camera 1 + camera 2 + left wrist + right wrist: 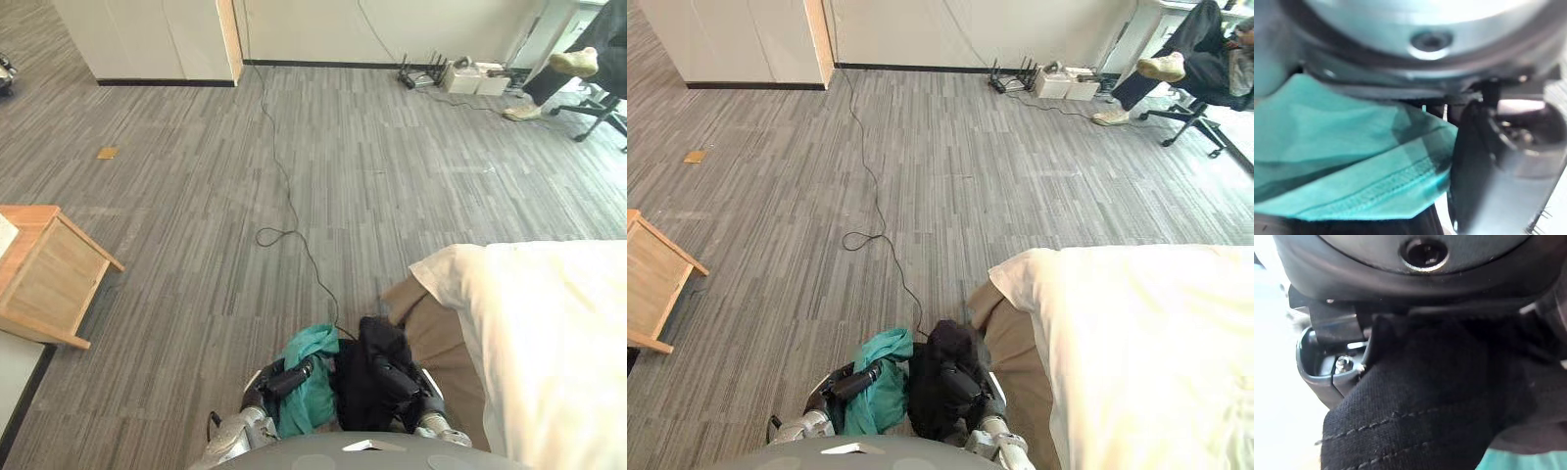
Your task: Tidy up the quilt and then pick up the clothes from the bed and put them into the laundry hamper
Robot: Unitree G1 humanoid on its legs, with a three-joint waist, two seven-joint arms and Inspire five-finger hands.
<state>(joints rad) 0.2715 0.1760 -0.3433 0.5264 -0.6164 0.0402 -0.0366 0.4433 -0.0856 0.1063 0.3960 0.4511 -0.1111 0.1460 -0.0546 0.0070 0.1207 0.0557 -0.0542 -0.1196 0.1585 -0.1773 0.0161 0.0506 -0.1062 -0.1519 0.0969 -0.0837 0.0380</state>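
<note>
Left hand [284,380] is clamping a crumpled teal fabric garment [312,387]; right hand [397,380] is clamping a bunched black fabric garment [377,345], both just off the corner of the tan-sided bed [441,338]. Smooth cream quilt [549,343] is lying flat, apparently tidied; depositing into the laundry hamper is remaining.

Left hand [290,380]: dark, near black, matte, with blocky fingers. Right hand [404,382]: same dark finish, a few glossy edges.

Left arm [233,433] and right arm [438,429]: silver-grey metal, ringed at the wrists.

Left wrist view: my wrist carries a rounded silver-grey housing [1376,19] with one dark recessed screw [1431,40]. Beside it is a smooth black finger [1484,166].

Right wrist view: a dark curved casing [1342,264] with a recessed bolt [1423,253]. A small silver fastener [1343,364] sits in a grey-black bracket [1315,374].
</note>
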